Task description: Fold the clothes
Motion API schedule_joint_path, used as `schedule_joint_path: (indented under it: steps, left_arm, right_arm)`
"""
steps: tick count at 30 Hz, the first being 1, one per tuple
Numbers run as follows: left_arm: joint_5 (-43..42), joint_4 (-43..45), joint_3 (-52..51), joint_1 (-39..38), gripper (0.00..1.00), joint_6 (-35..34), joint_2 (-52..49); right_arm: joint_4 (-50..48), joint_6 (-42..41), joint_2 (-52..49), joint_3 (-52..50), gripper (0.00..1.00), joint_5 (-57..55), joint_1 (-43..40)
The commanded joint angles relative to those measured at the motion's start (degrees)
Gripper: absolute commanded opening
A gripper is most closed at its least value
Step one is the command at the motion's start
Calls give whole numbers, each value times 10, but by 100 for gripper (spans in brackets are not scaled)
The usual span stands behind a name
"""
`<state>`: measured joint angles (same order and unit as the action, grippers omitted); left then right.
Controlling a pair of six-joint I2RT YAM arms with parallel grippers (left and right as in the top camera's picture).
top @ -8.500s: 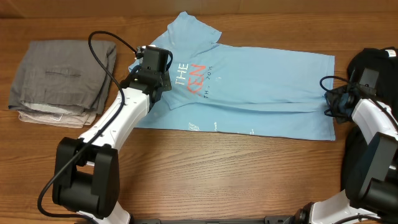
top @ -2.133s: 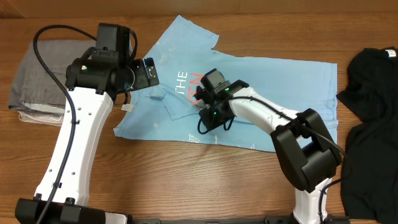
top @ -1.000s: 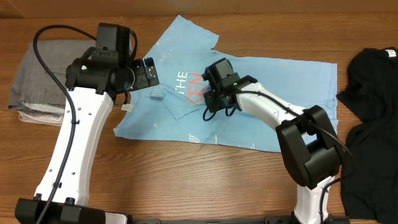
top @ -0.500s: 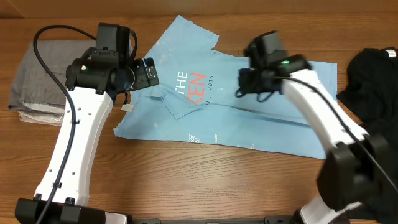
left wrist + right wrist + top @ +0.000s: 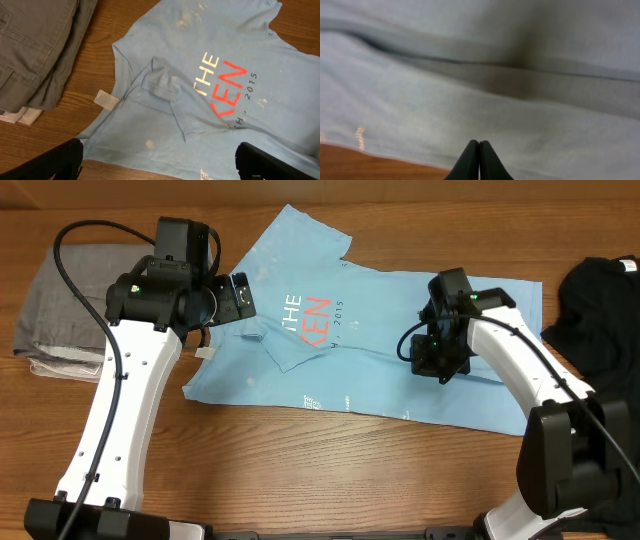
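Light blue T-shirt (image 5: 390, 310), limp, light and soft, lies mid-frame on the table (image 5: 300, 470); likely best pinched at hem corners or sleeve edges; left pincer (image 5: 157, 162) gapes wide, right pincer (image 5: 479, 159) is closed, apparently empty.

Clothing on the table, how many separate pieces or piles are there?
3: a light blue T-shirt spread in the middle, a folded grey stack at the left, a black garment at the right edge. The stack may hide further pieces.
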<state>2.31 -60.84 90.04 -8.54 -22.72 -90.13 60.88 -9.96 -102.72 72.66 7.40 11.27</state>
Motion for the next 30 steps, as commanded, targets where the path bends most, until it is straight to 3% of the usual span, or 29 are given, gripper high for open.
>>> schedule_joint_path:
  steps: [1,24,30]
  left_arm:
    - [-3,0,7,3,100,-4,1]
    - [-3,0,7,3,100,-4,1]
    - [-3,0,7,3,100,-4,1]
  right_arm:
    - [-36,-28,0,-39,7,-36,-5]
    - [-244,-71,0,-112,8,-164,-20]
    - [-228,-81,6,-83,4,-163,-48]
